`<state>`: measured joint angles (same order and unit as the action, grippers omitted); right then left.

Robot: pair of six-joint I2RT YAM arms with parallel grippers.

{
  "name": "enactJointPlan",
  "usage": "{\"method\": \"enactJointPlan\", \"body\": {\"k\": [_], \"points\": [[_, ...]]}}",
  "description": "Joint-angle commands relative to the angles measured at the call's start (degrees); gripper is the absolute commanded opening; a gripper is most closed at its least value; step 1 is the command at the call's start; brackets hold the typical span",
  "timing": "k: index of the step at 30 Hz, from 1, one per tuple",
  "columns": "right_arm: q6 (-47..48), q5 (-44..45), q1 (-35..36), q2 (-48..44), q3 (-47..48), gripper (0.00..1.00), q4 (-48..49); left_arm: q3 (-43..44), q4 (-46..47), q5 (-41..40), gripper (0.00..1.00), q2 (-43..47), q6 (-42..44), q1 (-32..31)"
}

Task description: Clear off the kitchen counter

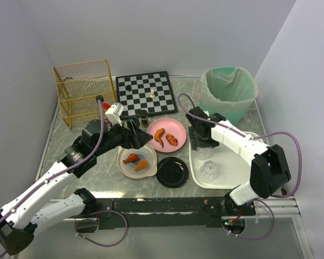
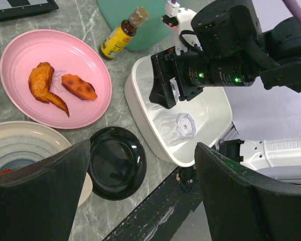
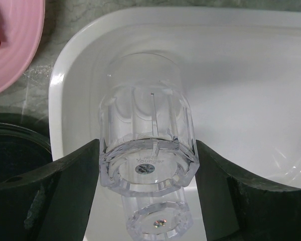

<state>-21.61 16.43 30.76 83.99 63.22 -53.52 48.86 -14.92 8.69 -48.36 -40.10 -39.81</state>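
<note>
One glass (image 3: pixel 145 115) sits clamped in the right gripper (image 3: pixel 148 165) above the white tray (image 1: pixel 229 171) at the top view's lower right, likely to join the second glass (image 3: pixel 158 221) there, while the left gripper (image 2: pixel 143 175) hangs wide open over the chicken plates (image 2: pixel 115 163) on the kitchen counter (image 1: pixel 105 186) spanning mid-frame.

At upper left a pink plate (image 2: pixel 20 55) carries two fried chicken pieces (image 2: pixel 78 86); a black saucer (image 2: pixel 115 163) sits below it on the counter (image 2: pixel 75 15). Right of centre, the right claw (image 2: pixel 166 98) grips a clear glass (image 2: pixel 174 90) over a white tray (image 2: pixel 134 100) holding a second glass (image 2: pixel 180 128).
</note>
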Motion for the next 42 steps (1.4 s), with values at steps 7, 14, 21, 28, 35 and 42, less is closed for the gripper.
{"method": "enactJointPlan", "body": {"k": [7,14,21,28,35,42], "points": [[-0.3,1.2,-1.1,3.4,0.2,0.61,0.0,-0.3,1.0,-0.4,0.89,0.2,0.5,0.2],[-1.2,1.7,-1.3,2.6,1.6,1.00,-1.0,-0.3,0.1,-1.4,0.89,-0.2,0.5,0.2],[-1.9,2.0,-1.4,-1.3,3.0,1.00,-2.3,0.3,-1.2,-3.1,0.89,-0.3,0.6,0.2],[-3.0,4.6,-1.4,-9.4,6.8,1.00,-4.7,2.5,-4.9,-7.6,0.89,-2.5,1.8,0.2],[-1.3,-4.5,-1.3,-20.9,4.6,1.00,3.1,4.0,-10.0,-13.3,0.84,-8.3,3.8,0.3],[-0.3,-18.4,-0.4,-25.5,-0.7,0.98,12.5,4.0,-11.2,-14.9,0.83,-10.8,4.5,0.2]]}}
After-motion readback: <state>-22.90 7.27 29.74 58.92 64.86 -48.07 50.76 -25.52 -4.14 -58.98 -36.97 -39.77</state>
